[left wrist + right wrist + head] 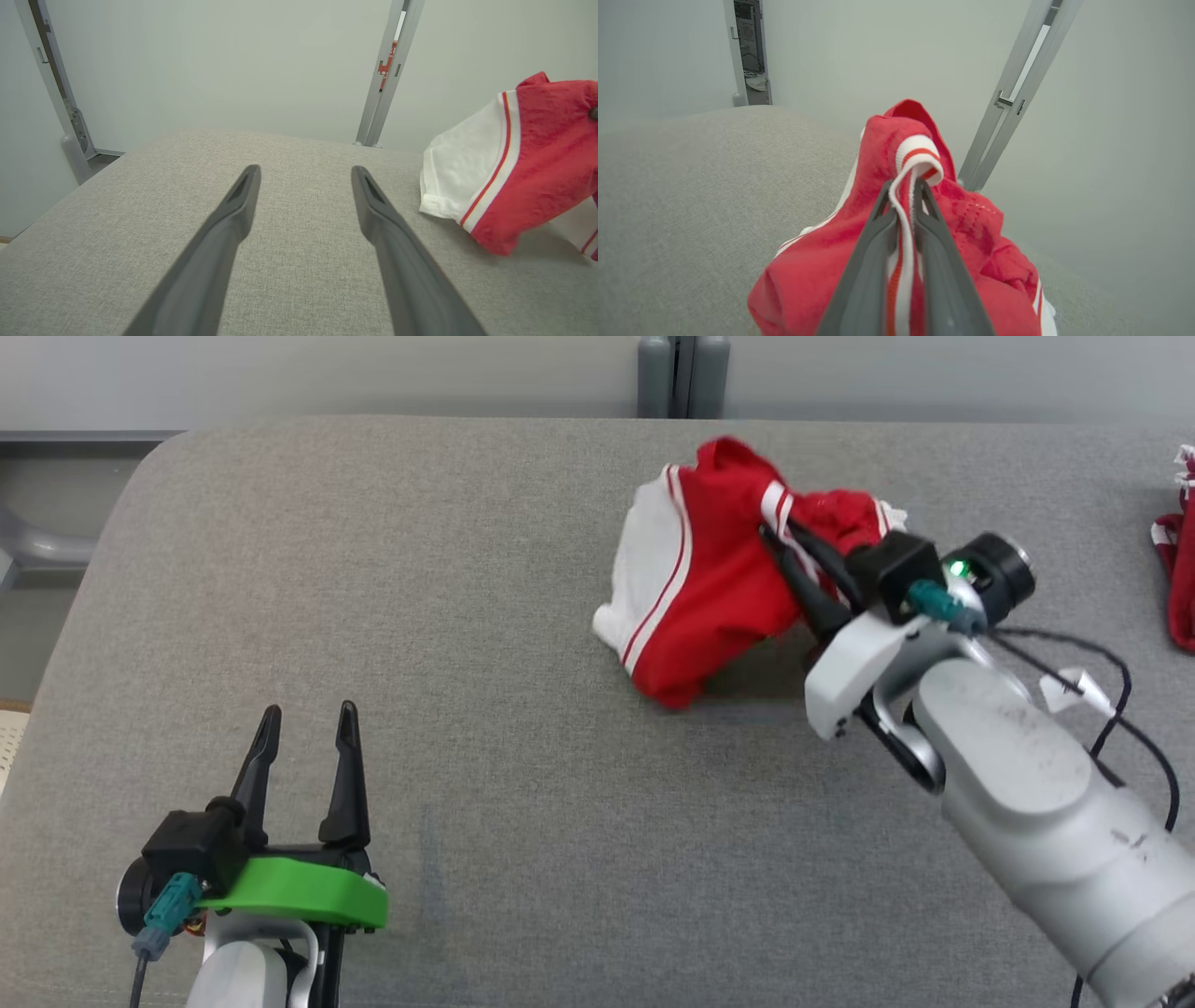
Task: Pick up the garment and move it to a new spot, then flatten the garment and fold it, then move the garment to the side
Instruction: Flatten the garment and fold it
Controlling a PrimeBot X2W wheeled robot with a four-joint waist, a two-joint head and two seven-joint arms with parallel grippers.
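Clearly the pick-up was the step in hand: the right gripper (903,186) was clenched on the white-and-red striped trim (920,158) of the red and white garment (719,588), the band pinched between both fingers and looping over their tips. The garment hung bunched from that pinch toward the far edge of the grey fabric-covered table (467,569), right of its middle. Its white side panel faced the left edge, and whether its lowest fold was touching the surface could not be told. The left gripper (308,719) stood released, its jaws wide apart and holding nothing, near the near-left corner and well apart from the cloth. To do this well, the lift probably needed to go straight up until the whole bundle cleared the surface, since dragging on such rough fabric could tug the narrow trim out of the grip. The carry would best be slow and toward the open middle of the table, where there was room to spread it. It should also go away from the second red garment (1181,569) at the right edge, so the two would not tangle.
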